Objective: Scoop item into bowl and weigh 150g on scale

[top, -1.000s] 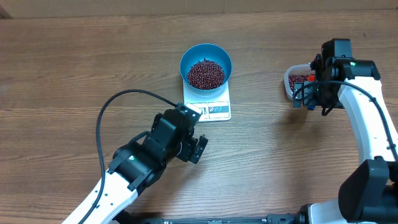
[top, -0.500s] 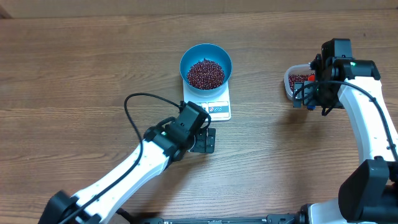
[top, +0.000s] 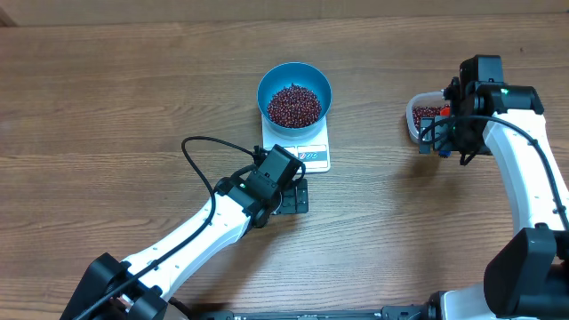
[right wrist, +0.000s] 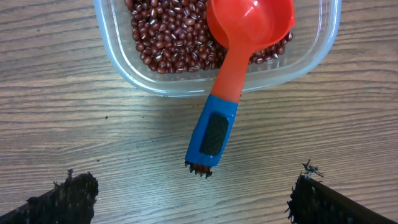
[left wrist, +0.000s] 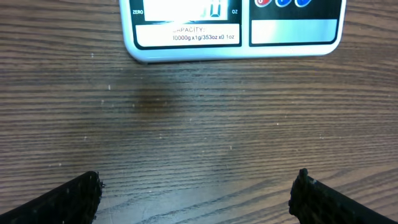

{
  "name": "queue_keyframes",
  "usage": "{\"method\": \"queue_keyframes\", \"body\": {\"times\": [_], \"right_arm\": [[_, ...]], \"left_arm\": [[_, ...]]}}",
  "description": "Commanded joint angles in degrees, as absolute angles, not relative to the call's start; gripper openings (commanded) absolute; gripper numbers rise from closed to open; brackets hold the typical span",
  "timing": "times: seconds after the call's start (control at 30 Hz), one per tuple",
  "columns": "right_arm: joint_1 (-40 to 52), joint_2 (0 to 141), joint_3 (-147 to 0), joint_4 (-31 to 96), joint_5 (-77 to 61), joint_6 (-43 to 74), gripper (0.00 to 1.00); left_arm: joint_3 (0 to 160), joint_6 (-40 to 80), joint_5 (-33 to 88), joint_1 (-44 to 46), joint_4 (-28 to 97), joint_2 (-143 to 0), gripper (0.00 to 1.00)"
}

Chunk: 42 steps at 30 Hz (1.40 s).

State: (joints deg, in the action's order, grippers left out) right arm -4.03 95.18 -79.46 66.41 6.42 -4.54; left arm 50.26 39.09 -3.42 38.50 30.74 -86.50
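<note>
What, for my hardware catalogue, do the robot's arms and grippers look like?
Both arms have white links with black joints. The left arm trails a looping black cable; the right arm shows a green light. The left gripper and right gripper have black fingers.

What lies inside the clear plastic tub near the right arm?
Dark red beans and the red scoop, its handle crossing the tub rim. Beans beneath the scoop's head are hidden.

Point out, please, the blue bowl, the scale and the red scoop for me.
blue bowl (top: 294,71): overhead view, upper inner wall.
scale (top: 318,140): overhead view, bare white top near its right edge.
red scoop (right wrist: 231,78): right wrist view, red neck above its blue grip.
</note>
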Motion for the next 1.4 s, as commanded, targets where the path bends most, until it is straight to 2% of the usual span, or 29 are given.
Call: {"method": "queue_keyframes", "body": {"times": [0.0,0.43,1.37], "right_arm": [[-4.3,95.5,-79.1,66.1,6.8,-4.8,1.00],[-4.3,95.5,-79.1,66.1,6.8,-4.8,1.00],[-4.3,95.5,-79.1,66.1,6.8,-4.8,1.00]], "left_arm": [[50.3,40.3,-5.4,38.2,30.6,-86.9,1.00],[50.3,34.8,-6.1,38.2,30.6,-86.9,1.00],[50.3,34.7,-6.4,38.3,29.7,-86.8,1.00]]}}
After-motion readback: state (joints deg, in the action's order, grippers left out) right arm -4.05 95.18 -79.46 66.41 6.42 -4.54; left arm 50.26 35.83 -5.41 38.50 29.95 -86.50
